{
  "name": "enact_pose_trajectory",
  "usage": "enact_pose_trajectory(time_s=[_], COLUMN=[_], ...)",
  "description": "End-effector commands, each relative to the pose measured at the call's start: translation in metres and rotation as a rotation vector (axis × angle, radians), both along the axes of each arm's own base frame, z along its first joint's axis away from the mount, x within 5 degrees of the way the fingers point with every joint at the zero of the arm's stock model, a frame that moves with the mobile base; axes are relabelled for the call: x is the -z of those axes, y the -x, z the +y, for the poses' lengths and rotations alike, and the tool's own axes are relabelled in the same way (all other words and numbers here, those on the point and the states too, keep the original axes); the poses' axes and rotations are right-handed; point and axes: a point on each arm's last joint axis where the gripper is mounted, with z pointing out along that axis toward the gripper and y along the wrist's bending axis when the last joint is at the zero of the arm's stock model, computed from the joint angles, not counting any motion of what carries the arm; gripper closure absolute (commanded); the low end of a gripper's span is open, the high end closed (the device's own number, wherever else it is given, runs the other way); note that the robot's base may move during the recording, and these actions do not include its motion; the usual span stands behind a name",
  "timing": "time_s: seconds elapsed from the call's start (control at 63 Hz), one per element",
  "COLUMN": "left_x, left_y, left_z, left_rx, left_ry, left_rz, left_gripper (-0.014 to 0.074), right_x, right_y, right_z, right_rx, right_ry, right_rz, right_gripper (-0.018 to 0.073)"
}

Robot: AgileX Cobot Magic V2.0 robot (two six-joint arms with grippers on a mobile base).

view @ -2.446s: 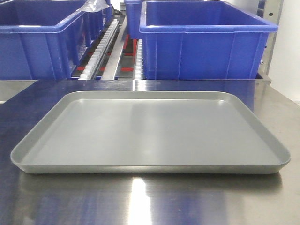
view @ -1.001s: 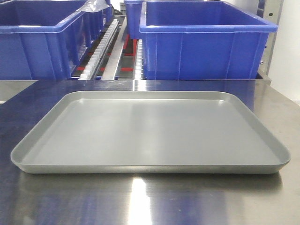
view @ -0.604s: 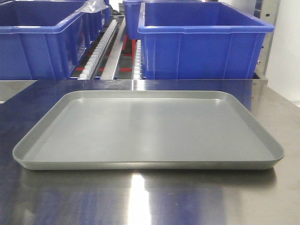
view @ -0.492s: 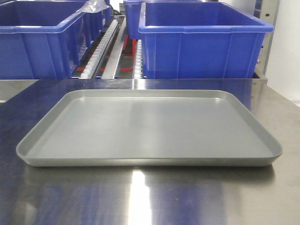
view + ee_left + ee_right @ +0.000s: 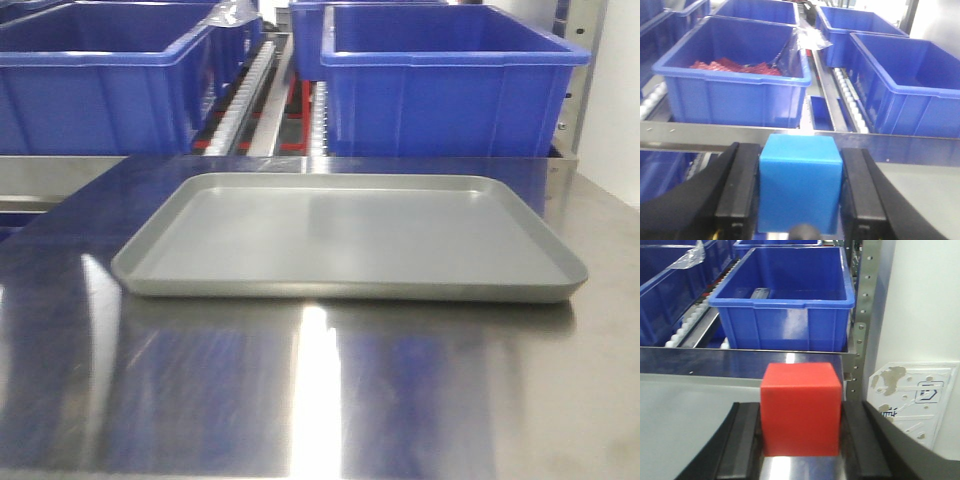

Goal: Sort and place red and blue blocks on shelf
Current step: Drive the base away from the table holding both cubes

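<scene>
Between the left fingers, clamped shut, sits the blue block; the right fingers likewise grip the red block. Both are held by the metal table with the grey tray, which the robot is backing away from. Transport step, apparently; next, each block needs carrying away from this table to the shelf.

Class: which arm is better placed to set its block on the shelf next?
Neither yet: the robot is still backing away from the table with the grey tray, holding both blocks.
</scene>
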Motion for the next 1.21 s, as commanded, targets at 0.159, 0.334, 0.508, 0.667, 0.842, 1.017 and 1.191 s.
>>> enact_pose_trajectory(time_s=[0.159,0.334,0.508,0.667,0.842,1.017,1.191], left_x=[-0.0185,-0.0185,-0.0185,-0.0185,-0.0185,-0.0185,-0.0185], left_y=[0.0005,0.0005,0.0005,0.0005,0.0005,0.0005,0.0005], left_z=[0.0009,0.0009,0.0009,0.0009,0.0009,0.0009,0.0009], left_rx=[-0.009,-0.009,-0.009,-0.009,-0.009,-0.009,-0.009], left_ry=[0.016,0.016,0.016,0.016,0.016,0.016,0.016], left_rz=[-0.121,-0.121,-0.121,-0.121,-0.121,-0.121,-0.121], left_gripper=[0.0276,0.0276,0.0276,0.0276,0.0276,0.0276,0.0276], right_x=[-0.0171,-0.0171,-0.0171,-0.0171,-0.0171,-0.0171,-0.0171], right_y=[0.0006,0.0006,0.0006,0.0006,0.0006,0.0006,0.0006], right_z=[-0.0009,-0.0009,-0.0009,-0.0009,-0.0009,-0.0009,-0.0009], right_rx=[0.010,0.010,0.010,0.010,0.010,0.010,0.010], right_ry=[-0.005,-0.005,-0.005,-0.005,-0.005,-0.005,-0.005], right_rz=[-0.113,-0.113,-0.113,-0.113,-0.113,-0.113,-0.113], right_gripper=[0.0185,0.0185,0.0185,0.0185,0.0185,0.0185,0.0185])
